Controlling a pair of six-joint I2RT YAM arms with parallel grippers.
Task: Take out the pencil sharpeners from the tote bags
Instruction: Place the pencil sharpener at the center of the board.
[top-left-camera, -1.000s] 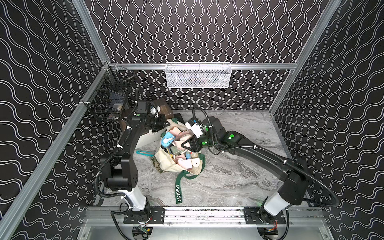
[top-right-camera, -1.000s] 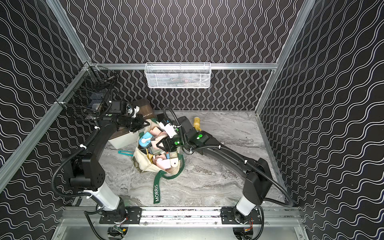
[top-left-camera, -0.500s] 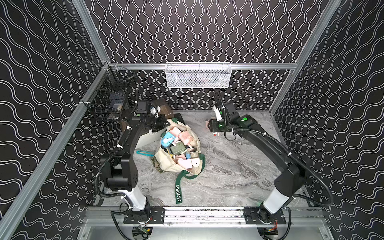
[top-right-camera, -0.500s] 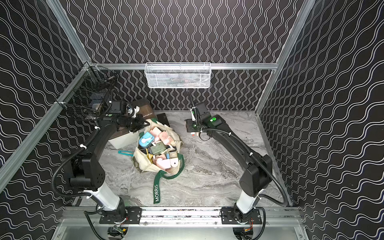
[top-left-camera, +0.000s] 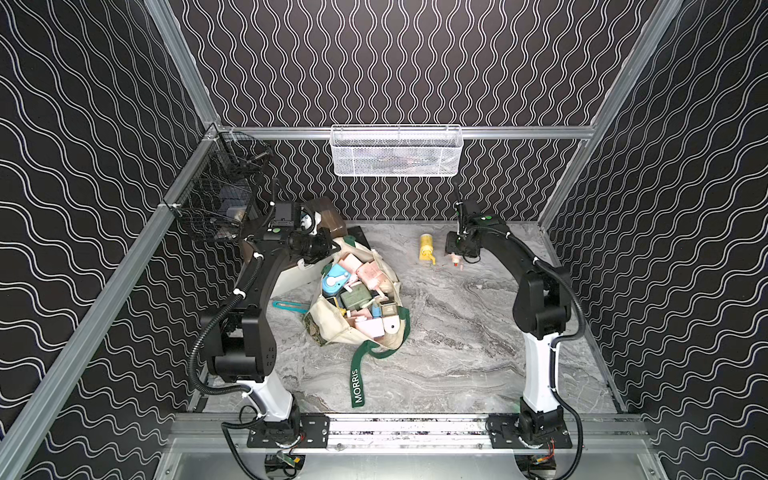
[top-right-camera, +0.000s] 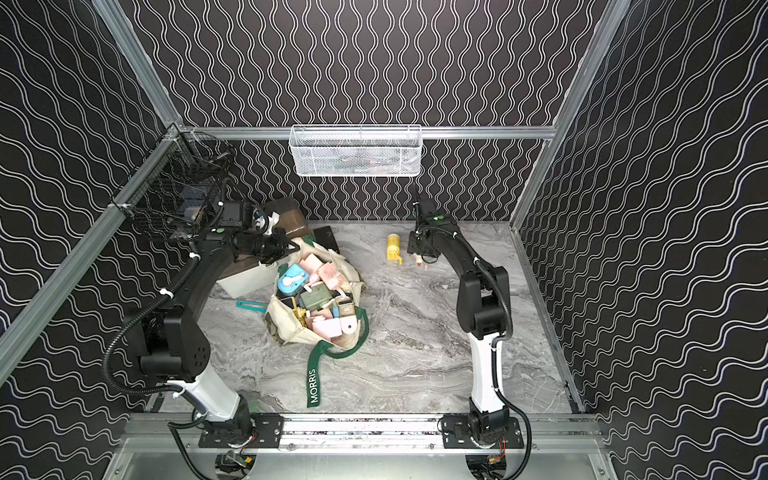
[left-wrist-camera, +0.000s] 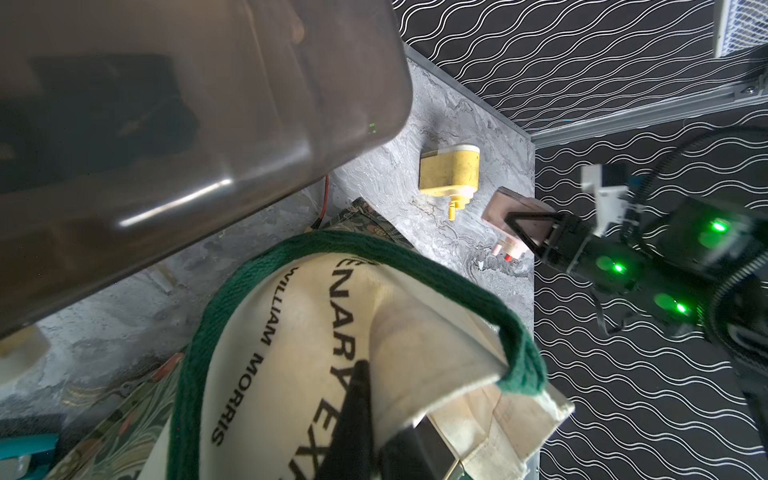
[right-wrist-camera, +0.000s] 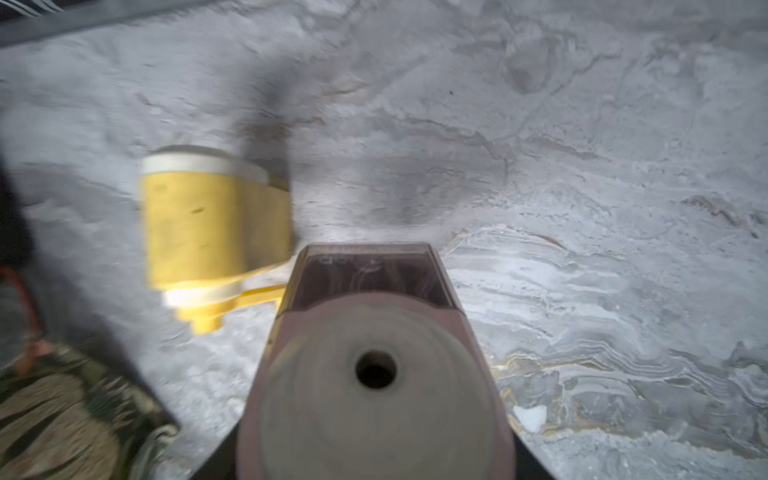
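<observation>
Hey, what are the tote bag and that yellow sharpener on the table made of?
The tote bag looks like matte woven canvas: it creases softly. The yellow sharpener seems to be hard moulded plastic: smooth matte faces, crisp edges.

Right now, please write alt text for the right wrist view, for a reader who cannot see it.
A pink pencil sharpener, pencil hole facing the camera, sits clamped in the right gripper over a grey marbled table. A yellow sharpener lies on the table beside it.

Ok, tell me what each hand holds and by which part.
Right hand: pink pencil sharpener, gripped across its body. Left hand: tote bag, pinched at its rim.
</observation>
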